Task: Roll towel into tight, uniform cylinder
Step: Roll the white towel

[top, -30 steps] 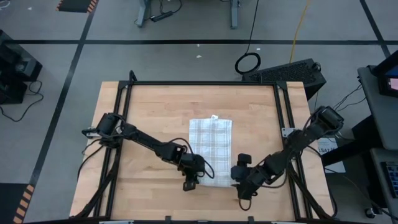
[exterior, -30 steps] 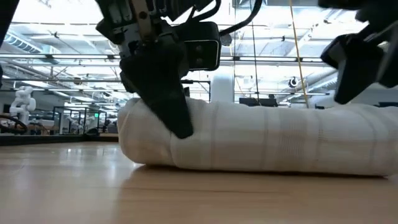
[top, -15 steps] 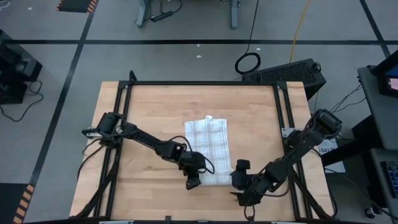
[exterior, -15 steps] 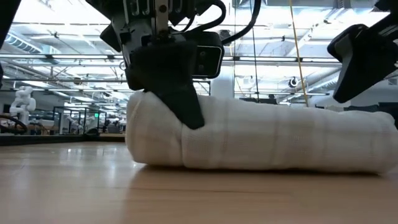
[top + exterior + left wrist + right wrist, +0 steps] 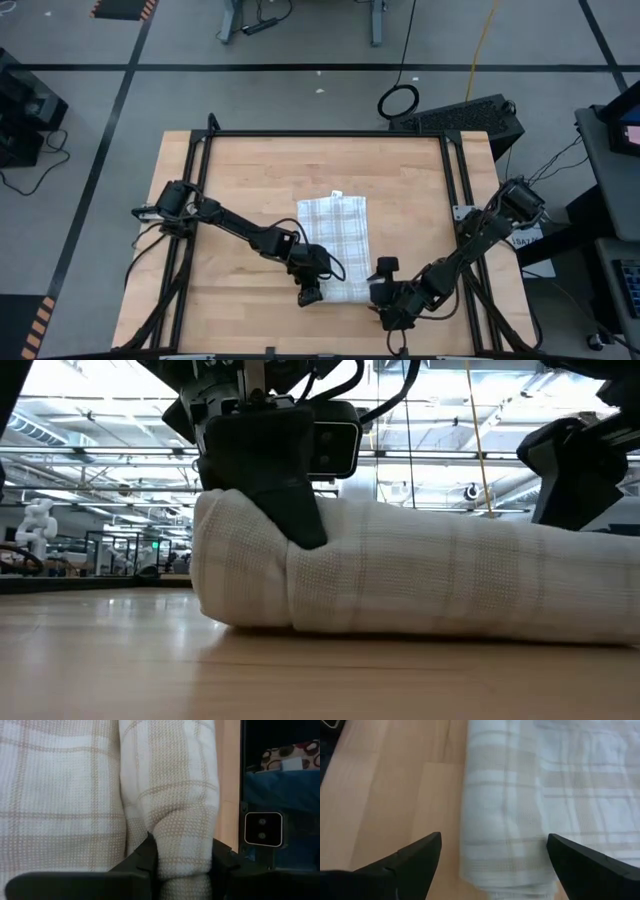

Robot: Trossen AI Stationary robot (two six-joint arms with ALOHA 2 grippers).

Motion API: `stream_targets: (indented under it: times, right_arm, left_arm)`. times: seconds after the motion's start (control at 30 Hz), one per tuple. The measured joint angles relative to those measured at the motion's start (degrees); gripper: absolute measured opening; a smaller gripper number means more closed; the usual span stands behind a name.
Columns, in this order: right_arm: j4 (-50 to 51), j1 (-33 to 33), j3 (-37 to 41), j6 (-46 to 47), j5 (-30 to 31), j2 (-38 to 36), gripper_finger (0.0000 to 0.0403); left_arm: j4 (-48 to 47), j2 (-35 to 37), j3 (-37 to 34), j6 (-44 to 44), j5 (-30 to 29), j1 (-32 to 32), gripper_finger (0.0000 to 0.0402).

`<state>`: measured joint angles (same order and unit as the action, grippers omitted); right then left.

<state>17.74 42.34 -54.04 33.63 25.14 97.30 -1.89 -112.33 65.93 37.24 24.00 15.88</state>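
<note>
Left gripper (image 5: 311, 293) was clamped on the rolled end of the towel (image 5: 335, 243), both fingers (image 5: 145, 860) pinching a fold of cloth between them (plain in the left wrist view). Right gripper (image 5: 383, 297) stood at the roll's other end with its fingers (image 5: 415, 854) spread wide to either side of the roll, not touching it. Towel lay near the middle of the table (image 5: 250, 180), its near portion wound into a thick roll (image 5: 400, 580) at the table's front, the flat checked remainder running toward the far edge, with a small tag (image 5: 337, 194) at that far hem. Bare wood lay open all round the cloth: broad room to left and right, and a strip beyond the tag before the black frame rail (image 5: 330, 134). Roll sat close to the front edge. Nothing else rested on the tabletop. Both arms reached in low from the table's sides, left arm (image 5: 235, 228) angling inward and forward from its base, right arm (image 5: 470, 245) likewise, wrists brought together at the roll's two ends.
</note>
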Motion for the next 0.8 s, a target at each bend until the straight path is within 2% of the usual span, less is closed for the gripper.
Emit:
stream_targets:
  times: [0.2,0.4,0.8]
  right_arm:
    - [-0.77,-1.31,0.00,0.11,-1.53,0.48,0.0352]
    - [-5.02,-3.06,0.00,-1.35,-5.98,4.04,0.0352]
    - [-5.84,-4.67,-0.07,-1.36,-2.15,4.18,0.0352]
  left_arm:
    - [0.00,0.00,0.00,-0.09,-0.54,0.00,0.0099]
    - [-0.11,0.00,0.00,-0.09,-1.20,0.00,0.0100]
    - [-0.99,0.02,0.07,-0.20,-2.69,1.17,0.0100]
